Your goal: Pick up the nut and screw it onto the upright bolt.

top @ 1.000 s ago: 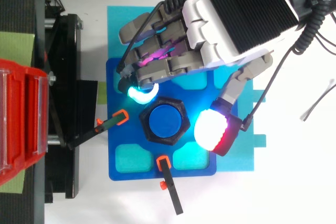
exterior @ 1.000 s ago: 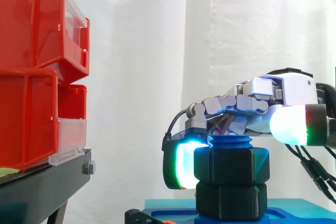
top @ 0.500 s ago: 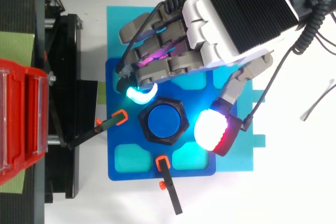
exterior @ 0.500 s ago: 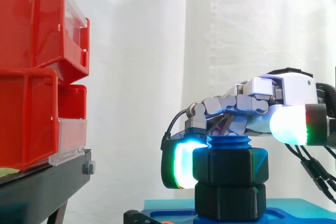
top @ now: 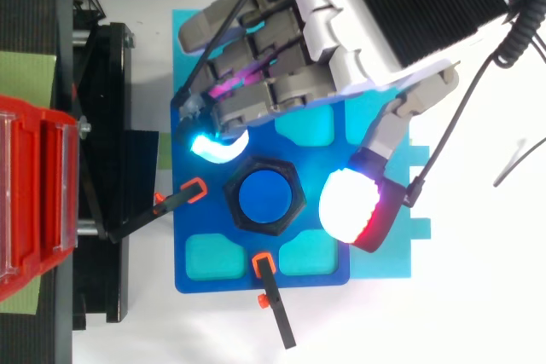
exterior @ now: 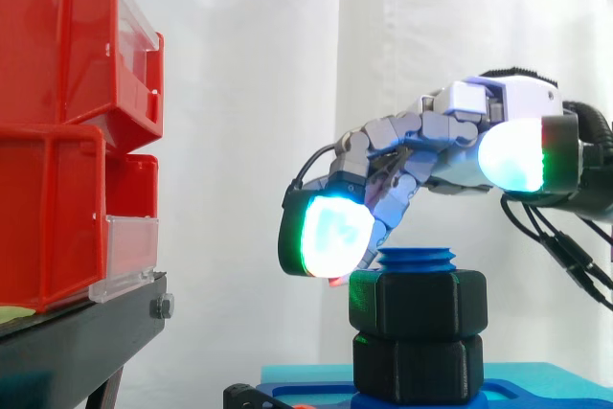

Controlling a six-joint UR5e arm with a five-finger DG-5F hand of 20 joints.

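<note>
Sitting low in middle of side view, black six-sided plastic nut (exterior: 417, 304) already on blue threaded upright bolt (exterior: 415, 259). Robot hand (exterior: 469, 122) hovers just above, fingers spread apart, holding nothing. Best: lower straight, pinch flat sides, turn gently. Red plastic bins (exterior: 57, 141) far left.

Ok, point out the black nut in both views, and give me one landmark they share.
Side view: the nut is low, right of centre, the upper of two stacked black hexagons, below the robot hand.
Top view: the nut is the black hexagon near the centre.
Shared landmark: the blue bolt poking from the nut's top; from above, a blue disc inside the hexagon.
</note>
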